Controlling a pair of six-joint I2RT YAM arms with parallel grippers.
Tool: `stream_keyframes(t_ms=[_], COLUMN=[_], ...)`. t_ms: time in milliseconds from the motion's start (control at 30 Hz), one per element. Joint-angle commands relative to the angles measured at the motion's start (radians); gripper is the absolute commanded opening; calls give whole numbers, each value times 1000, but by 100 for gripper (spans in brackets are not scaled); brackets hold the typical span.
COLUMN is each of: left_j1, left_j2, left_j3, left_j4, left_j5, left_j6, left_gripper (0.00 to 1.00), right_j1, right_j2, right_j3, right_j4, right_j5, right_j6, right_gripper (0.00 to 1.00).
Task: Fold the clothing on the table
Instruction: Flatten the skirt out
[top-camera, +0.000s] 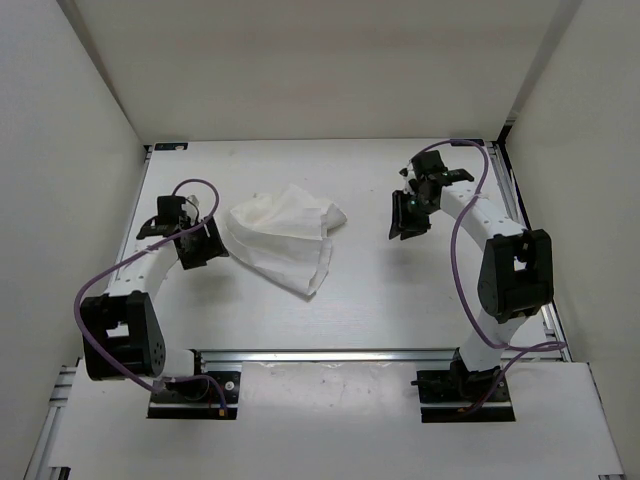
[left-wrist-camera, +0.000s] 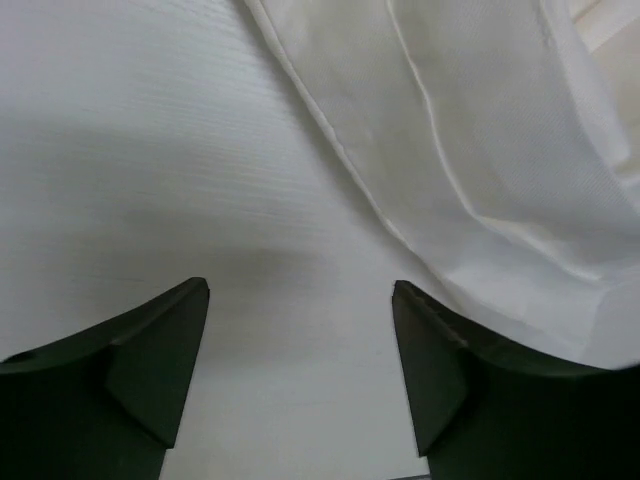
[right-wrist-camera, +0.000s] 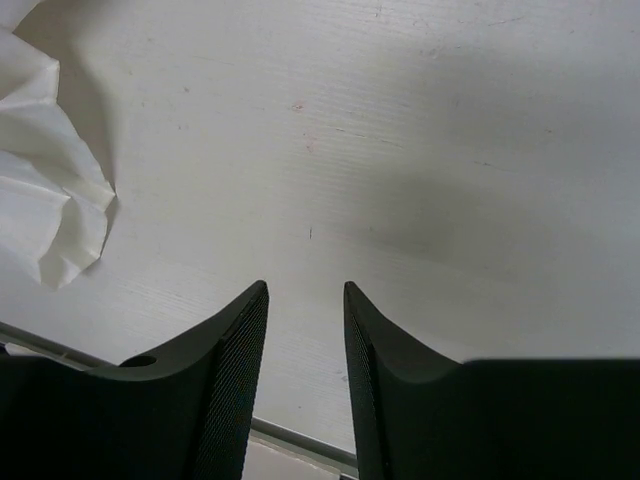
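Observation:
The clothing (top-camera: 285, 238) is a thin white garment lying bunched and partly folded over itself, left of the table (top-camera: 390, 295) centre. My left gripper (top-camera: 205, 242) hovers at its left edge. In the left wrist view this gripper (left-wrist-camera: 300, 290) is open over bare table, with the clothing (left-wrist-camera: 480, 150) spreading up and right beside the right finger (left-wrist-camera: 430, 370). My right gripper (top-camera: 408, 218) hovers well right of the garment. Seen from the right wrist, it (right-wrist-camera: 305, 288) is open with a narrow empty gap, and a corner of the clothing (right-wrist-camera: 50, 200) shows far left.
White walls (top-camera: 70, 150) enclose the table on the left, back and right. A silver rail (top-camera: 330, 353) runs along the near edge between the arm bases. Purple cables (top-camera: 465, 250) loop off both arms.

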Motion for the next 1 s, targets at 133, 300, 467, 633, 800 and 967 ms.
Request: stream_keyframes(t_ms=[133, 300, 467, 633, 800, 967], left_j1=[98, 126, 135, 196, 231, 236], left_j2=[12, 62, 60, 96, 142, 209], left_j3=[-8, -51, -128, -203, -171, -212], left_j4=[125, 245, 407, 568, 633, 805], left_j5=[190, 158, 104, 115, 67, 66], left_j6=[-59, -238, -397, -486, -524, -621], left_gripper=[86, 72, 72, 66, 65, 63], right_j1=[-2, 2, 1, -1, -13, -5], right_j2=[8, 5, -27, -45, -54, -65], right_j3=[18, 8, -25, -25, -22, -45], right_j4=[-25, -25, -22, -69, -89, -97], right_j5=[3, 6, 10, 21, 36, 20], right_j6=[-21, -16, -27, -50, -67, -62], right_gripper=[42, 42, 42, 41, 42, 42])
